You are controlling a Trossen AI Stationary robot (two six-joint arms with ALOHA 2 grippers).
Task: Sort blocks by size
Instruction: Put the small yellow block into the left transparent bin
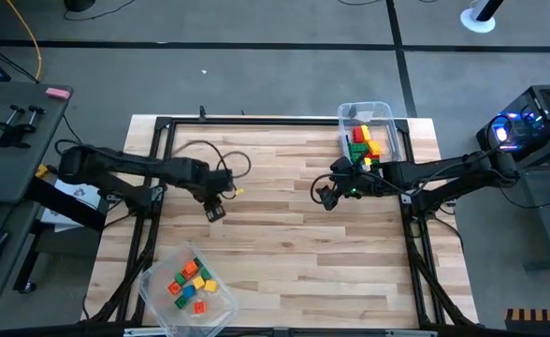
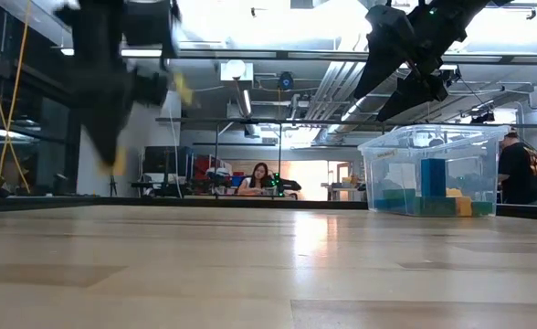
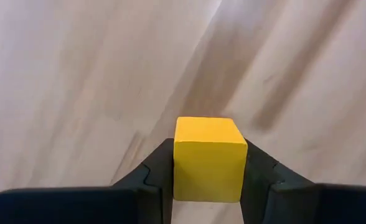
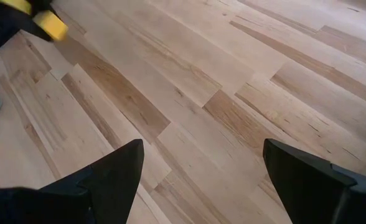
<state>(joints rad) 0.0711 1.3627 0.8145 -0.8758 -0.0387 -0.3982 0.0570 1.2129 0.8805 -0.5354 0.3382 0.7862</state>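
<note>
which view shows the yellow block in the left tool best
The left wrist view: the yellow block fills the gap between the left tool fingers, close up. The high view shows it only small, the low view blurs it, and the right wrist view catches only a corner.

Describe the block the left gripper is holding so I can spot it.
Start at the wooden table, left half, where the left gripper hangs above the boards. Between its dark fingers sits a small yellow block, the only block outside either bin.
</note>
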